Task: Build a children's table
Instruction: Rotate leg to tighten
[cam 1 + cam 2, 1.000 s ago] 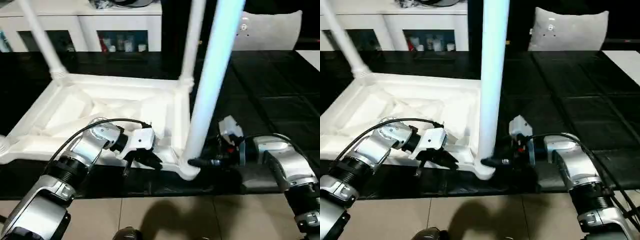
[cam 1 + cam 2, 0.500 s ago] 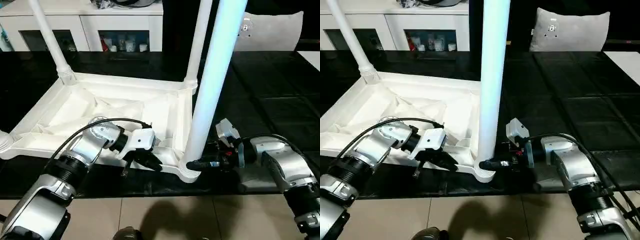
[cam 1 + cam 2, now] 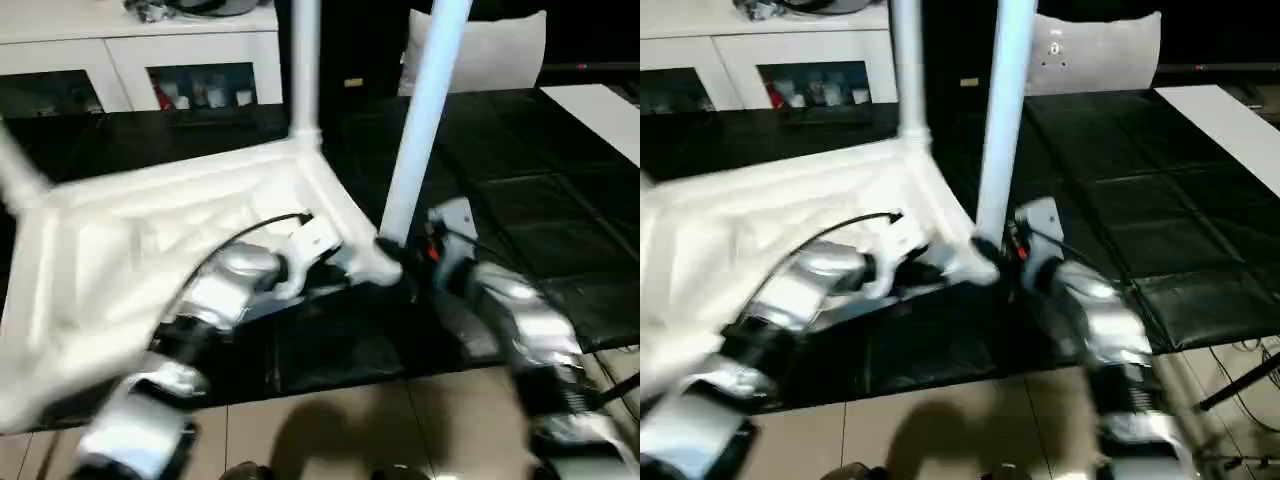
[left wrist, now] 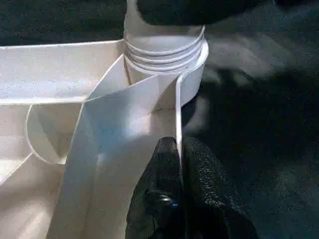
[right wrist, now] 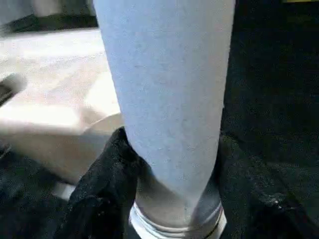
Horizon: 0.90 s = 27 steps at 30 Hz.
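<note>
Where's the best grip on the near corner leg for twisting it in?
Low on the leg, just above its threaded base in the corner socket, coming in level from the side. It stands upright and round there, so the jaws can straddle it, as the right gripper does.

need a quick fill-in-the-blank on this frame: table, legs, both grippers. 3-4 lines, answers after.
1. The table top lies on the black surface with its ribbed underside facing ____.
2. The right gripper has one black finger on each side of a white ____, just above its threaded end.
3. The left gripper is pinched on a thin ____ of the table top beside the corner socket.
4. Behind the table stands a white ____ with glass doors.

Missing words: up; leg; wall; cabinet
</note>
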Available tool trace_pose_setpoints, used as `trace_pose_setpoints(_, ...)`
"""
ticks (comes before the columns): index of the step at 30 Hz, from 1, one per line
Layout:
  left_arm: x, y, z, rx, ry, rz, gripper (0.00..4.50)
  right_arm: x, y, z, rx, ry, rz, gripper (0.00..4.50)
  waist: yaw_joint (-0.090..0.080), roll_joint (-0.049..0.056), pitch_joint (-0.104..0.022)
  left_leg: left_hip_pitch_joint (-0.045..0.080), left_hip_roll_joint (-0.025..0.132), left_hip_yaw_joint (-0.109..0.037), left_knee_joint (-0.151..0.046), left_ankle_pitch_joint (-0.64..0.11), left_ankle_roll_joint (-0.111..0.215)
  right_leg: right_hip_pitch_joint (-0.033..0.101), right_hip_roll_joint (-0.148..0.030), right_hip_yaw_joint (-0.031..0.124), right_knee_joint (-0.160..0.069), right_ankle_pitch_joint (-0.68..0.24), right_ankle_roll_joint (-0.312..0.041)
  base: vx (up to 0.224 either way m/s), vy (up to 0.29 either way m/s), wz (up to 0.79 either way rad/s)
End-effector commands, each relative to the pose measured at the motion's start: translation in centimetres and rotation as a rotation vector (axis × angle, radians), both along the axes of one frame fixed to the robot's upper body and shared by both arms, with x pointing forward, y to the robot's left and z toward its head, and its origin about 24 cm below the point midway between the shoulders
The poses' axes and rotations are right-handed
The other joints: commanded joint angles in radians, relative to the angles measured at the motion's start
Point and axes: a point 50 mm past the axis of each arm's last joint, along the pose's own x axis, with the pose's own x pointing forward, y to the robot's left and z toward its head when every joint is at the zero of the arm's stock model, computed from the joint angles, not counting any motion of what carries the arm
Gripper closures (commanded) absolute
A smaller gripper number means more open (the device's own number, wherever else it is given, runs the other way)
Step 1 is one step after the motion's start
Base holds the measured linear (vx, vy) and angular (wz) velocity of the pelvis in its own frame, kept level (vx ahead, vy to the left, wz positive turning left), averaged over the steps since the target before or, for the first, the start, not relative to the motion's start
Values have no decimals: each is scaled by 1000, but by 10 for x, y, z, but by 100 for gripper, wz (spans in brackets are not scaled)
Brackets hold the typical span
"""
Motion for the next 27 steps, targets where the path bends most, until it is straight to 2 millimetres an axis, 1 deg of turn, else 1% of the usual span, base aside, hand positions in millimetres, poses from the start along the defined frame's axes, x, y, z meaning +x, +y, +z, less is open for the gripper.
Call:
trace_pose_setpoints(1,6,-28,29,-108,-94,-14,450,-1,27,-11,20,62,26,253,14,-12,-82,21,41,-26,-60,-141,59,51,-55,31,-72,-137,-235,0,0,0)
trace_pose_setpoints(2,6,-32,30,-112,-101,13,450,1,29,-10,16,43,-2,253,13,-11,-82,21,42,-26,-60,-134,65,49,-53,31,-72,-120,-238,0,0,0)
trace_pose_setpoints(3,7,-39,33,-112,-119,50,450,6,30,-7,28,10,-68,219,13,-11,-84,23,44,-25,-58,-126,71,49,-53,31,-68,-90,-248,0,0,0)
trace_pose_setpoints(4,7,-41,33,-109,-124,57,450,7,30,-6,26,2,-91,198,14,-9,-84,23,44,-25,-58,-122,74,50,-53,31,-67,-79,-251,0,0,0)
trace_pose_setpoints(5,5,-42,34,-105,-130,44,450,7,29,-6,13,-10,-101,198,17,-9,-85,23,44,-25,-57,-114,83,49,-52,29,-67,-66,-253,0,0,0)
trace_pose_setpoints(6,3,-43,35,-105,-137,13,450,6,27,-6,2,-25,-99,182,20,-7,-84,22,44,-26,-58,-116,90,51,-52,28,-67,-66,-253,0,0,0)
trace_pose_setpoints(7,2,-43,34,-100,-138,-2,450,5,25,-6,0,-31,-95,175,18,-6,-84,21,44,-26,-58,-121,93,53,-51,28,-66,-62,-253,0,0,0)
trace_pose_setpoints(8,2,-43,34,-100,-138,-3,450,5,25,-6,0,-31,-95,163,19,-6,-84,23,46,-26,-59,-125,94,52,-51,28,-66,-61,-253,0,0,0)
trace_pose_setpoints(9,1,-42,34,-92,-140,-16,450,5,23,-6,-6,-38,-90,163,19,-7,-83,23,46,-26,-59,-130,94,53,-51,28,-67,-63,-253,0,0,0)
trace_pose_setpoints(10,1,-42,34,-92,-140,-16,450,5,23,-6,-6,-38,-90,142,20,-7,-82,23,46,-26,-59,-132,94,53,-51,28,-67,-67,-253,0,0,0)
trace_pose_setpoints(11,0,-37,30,-65,-145,-40,450,3,15,-4,-32,-71,-59,137,21,-3,-81,23,46,-27,-60,-140,91,53,-52,28,-68,-78,-251,0,0,0)
trace_pose_setpoints(12,-1,-35,30,-60,-144,-44,450,2,12,-4,-41,-80,-50,133,22,-6,-81,23,46,-26,-59,-150,86,54,-53,29,-69,-86,-249,0,0,0)
trace_pose_setpoints(13,-1,-35,29,-60,-144,-45,450,2,12,-4,-41,-81,-48,124,22,-5,-80,24,46,-25,-60,-160,84,53,-52,30,-70,-93,-249,0,0,0)
trace_pose_setpoints(14,-1,-31,28,-51,-142,-56,450,1,7,-3,-42,-92,-29,112,25,-3,-80,26,47,-27,-60,-163,81,55,-53,29,-71,-96,-248,0,0,0)
trace_pose_setpoints(15,-1,-23,26,-36,-139,-80,450,-1,-4,-2,-46,-97,12,100,26,-4,-79,24,47,-26,-61,-173,81,54,-53,29,-72,-101,-247,0,0,0)
trace_pose_setpoints(16,-1,-22,26,-32,-138,-84,450,-2,-6,-2,-47,-98,20,93,28,-3,-79,26,47,-26,-61,-181,80,54,-52,29,-73,-108,-246,0,0,0)
trace_pose_setpoints(17,-3,-12,23,-17,-125,-130,450,-5,-17,3,-47,-118,83,88,29,-3,-79,25,48,-26,-61,-181,80,55,-53,30,-72,-103,-248,0,0,0)
trace_pose_setpoints(18,-4,-8,22,-10,-122,-144,450,-7,-21,5,-47,-124,123,80,33,-4,-79,25,50,-27,-60,-183,82,57,-55,31,-70,-97,-251,0,0,0)
trace_pose_setpoints(20,-5,1,20,7,-114,-191,450,-14,-27,10,-54,-131,240,57,34,-5,-80,26,48,-26,-59,-178,90,56,-51,30,-69,-81,-254,0,0,0)
trace_pose_setpoints(21,-5,4,20,14,-109,-205,450,-17,-28,11,-56,-131,281,57,37,-3,-77,27,51,-27,-61,-188,93,54,-53,31,-69,-91,-253,0,0,0)
trace_pose_setpoints(22,-6,9,19,33,-114,-243,450,-20,-30,13,-67,-130,332,42,37,-6,-77,28,50,-27,-62,-205,91,54,-51,29,-71,-117,-248,0,0,0)
trace_pose_setpoints(23,-8,14,17,46,-101,-285,450,-24,-33,15,-80,-129,399,42,37,-7,-77,28,51,-27,-62,-208,89,55,-53,29,-71,-125,-248,0,0,0)
trace_pose_setpoints(24,-8,14,17,47,-100,-289,450,-24,-33,16,-82,-128,405,31,39,-5,-77,28,51,-29,-62,-210,88,56,-54,29,-70,-132,-248,0,0,0)
trace_pose_setpoints(25,-11,20,17,65,-93,-348,450,-28,-36,18,-98,-120,483,31,40,-7,-74,30,55,-26,-65,-216,81,51,-53,30,-72,-143,-251,0,0,0)
trace_pose_setpoints(26,-12,22,17,68,-87,-386,450,-30,-37,19,-104,-115,529,31,43,-4,-75,31,55,-28,-64,-221,78,51,-54,29,-70,-151,-252,0,0,0)
trace_pose_setpoints(27,-12,23,17,68,-86,-389,450,-31,-38,19,-105,-115,533,31,47,-5,-74,32,57,-26,-65,-228,72,50,-55,30,-71,-163,-253,0,0,0)
